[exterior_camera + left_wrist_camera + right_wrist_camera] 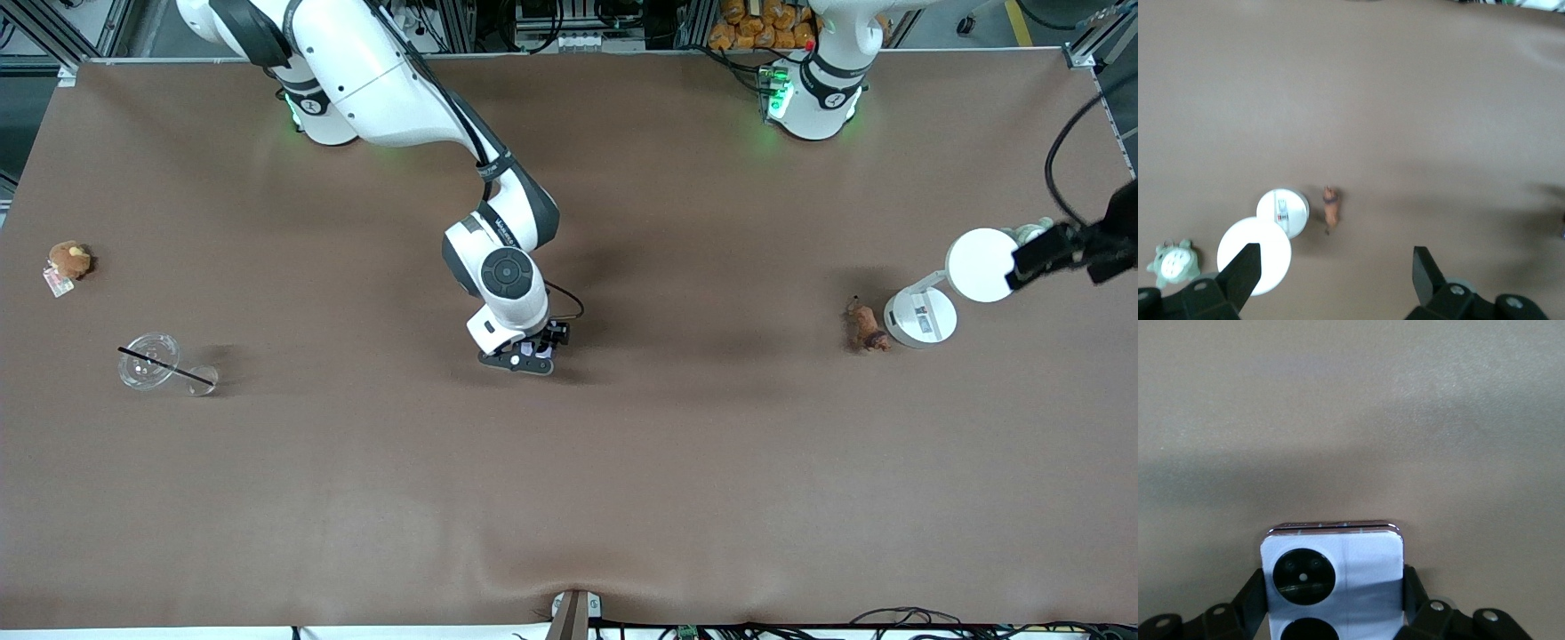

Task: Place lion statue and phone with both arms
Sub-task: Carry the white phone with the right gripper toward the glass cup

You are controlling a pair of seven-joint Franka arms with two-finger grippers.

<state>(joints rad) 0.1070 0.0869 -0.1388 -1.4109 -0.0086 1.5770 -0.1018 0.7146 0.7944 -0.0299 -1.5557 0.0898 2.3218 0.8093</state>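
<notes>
Right claw (1333,613) clamps the phone (1333,580); left claw (1335,277) gapes wide.

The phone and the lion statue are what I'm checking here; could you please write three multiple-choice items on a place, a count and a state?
1. Where is the lion statue?
A. Beside the white round stand
B. In the clear cup
C. In a gripper

2. How many black camera circles show on the phone?
A. One
B. Two
C. Four

3. How is the right gripper?
A. Open over the cup
B. Shut on nothing
C. Shut on the phone

Answers:
1 A, it lies on the table by the stand.
2 B, the right wrist view shows two.
3 C, its fingers press the phone's sides, while the left gripper hangs open.
</notes>
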